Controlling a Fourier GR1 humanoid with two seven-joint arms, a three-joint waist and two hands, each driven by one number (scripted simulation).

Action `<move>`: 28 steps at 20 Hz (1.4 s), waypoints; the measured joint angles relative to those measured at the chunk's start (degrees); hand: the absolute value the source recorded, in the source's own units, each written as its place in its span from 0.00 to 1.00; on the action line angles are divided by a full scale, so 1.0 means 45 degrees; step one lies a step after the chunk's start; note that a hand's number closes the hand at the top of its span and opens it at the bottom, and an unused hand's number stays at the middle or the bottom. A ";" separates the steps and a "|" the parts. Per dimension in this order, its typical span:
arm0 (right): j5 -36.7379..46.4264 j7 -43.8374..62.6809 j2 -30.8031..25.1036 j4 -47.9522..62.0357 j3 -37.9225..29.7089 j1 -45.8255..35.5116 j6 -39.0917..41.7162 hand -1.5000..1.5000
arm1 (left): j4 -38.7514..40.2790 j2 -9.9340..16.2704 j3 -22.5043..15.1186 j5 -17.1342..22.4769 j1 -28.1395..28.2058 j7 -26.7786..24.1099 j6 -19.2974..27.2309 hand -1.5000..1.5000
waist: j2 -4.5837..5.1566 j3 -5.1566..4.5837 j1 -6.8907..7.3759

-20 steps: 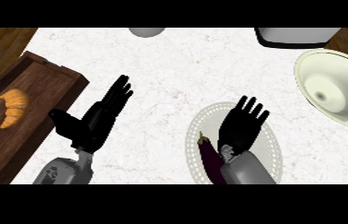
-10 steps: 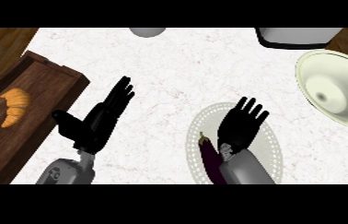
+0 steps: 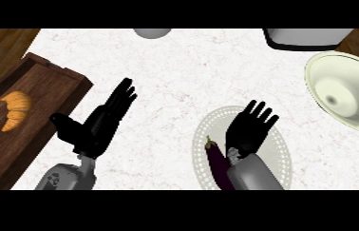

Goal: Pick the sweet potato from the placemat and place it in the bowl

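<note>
A dark purple, eggplant-like vegetable (image 3: 219, 164) lies on the round white placemat (image 3: 207, 138) at the lower right, partly under my right forearm. My right hand (image 3: 248, 131) hovers over the placemat just right of it, fingers straight and spread, holding nothing. The cream bowl (image 3: 335, 92) stands at the right edge, apart from the hand. My left hand (image 3: 98, 123) is open over the counter at the lower left, fingers pointing up and right.
A dark wooden tray (image 3: 43, 98) with a croissant (image 3: 17, 109) sits at the left edge. A grey round object (image 3: 152, 33) shows at the top edge and a dark-rimmed white container (image 3: 305, 38) at the top right.
The right hand has stayed almost still over the placemat. The left hand and the vegetable have stayed where they were.
</note>
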 measured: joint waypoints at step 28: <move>0.0012 -0.1673 -0.0146 0.1267 0.0027 -0.0415 -0.0752 1.00 | 0.0152 -0.0456 0.0509 -0.0478 0.0099 0.0003 -0.0452 0.50 | -0.0165 -0.0103 -0.0099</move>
